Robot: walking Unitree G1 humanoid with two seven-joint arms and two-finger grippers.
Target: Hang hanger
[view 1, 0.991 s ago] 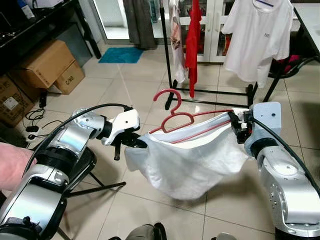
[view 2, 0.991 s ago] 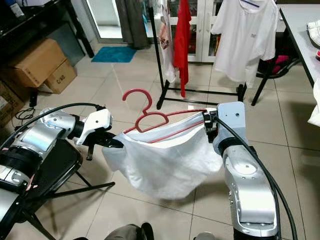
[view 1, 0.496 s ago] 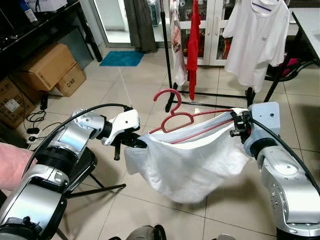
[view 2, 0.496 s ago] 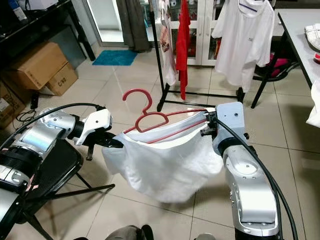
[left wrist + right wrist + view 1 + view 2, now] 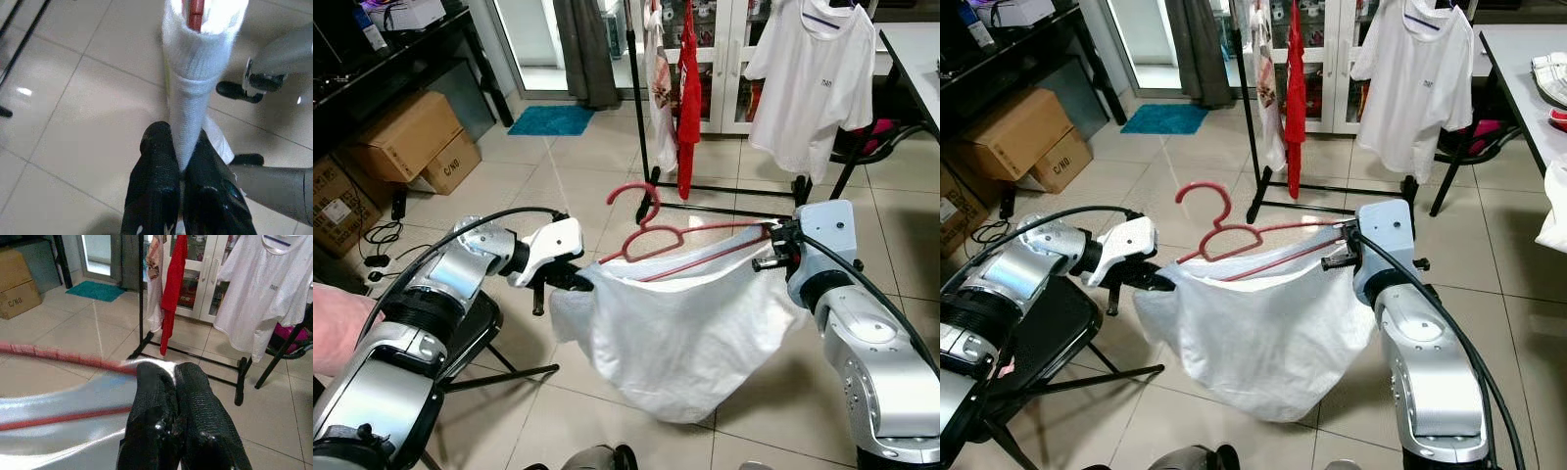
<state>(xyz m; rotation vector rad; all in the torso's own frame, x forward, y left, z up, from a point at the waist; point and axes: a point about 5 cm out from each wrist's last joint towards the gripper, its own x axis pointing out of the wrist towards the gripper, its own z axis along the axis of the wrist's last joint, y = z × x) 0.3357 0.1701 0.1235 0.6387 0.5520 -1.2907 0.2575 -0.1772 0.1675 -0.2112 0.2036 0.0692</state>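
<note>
A red plastic hanger [image 5: 651,240] with a white garment [image 5: 685,323] draped on it hangs between my two arms, above the tiled floor. Its hook [image 5: 641,199] points up, towards the clothes rack. My left gripper [image 5: 570,280] is shut on the garment's left shoulder, where the cloth is wrapped round the hanger's end [image 5: 195,12]. The left fingers [image 5: 156,161] pinch that white fold. At the other end, my right gripper [image 5: 771,247] is shut on the hanger's bar [image 5: 63,357] and the cloth over it. The garment sags like a sack below the hanger.
A black clothes rack [image 5: 636,108] stands ahead with a red garment [image 5: 688,88] and a white T-shirt [image 5: 813,78] hanging on it. Cardboard boxes [image 5: 411,132] sit at the left. A black folding chair [image 5: 480,323] is under my left arm. A table edge [image 5: 1528,59] is at the right.
The white garment has sagged lower and fuller beneath the hanger. The view has shifted slightly. Both grippers keep their hold.
</note>
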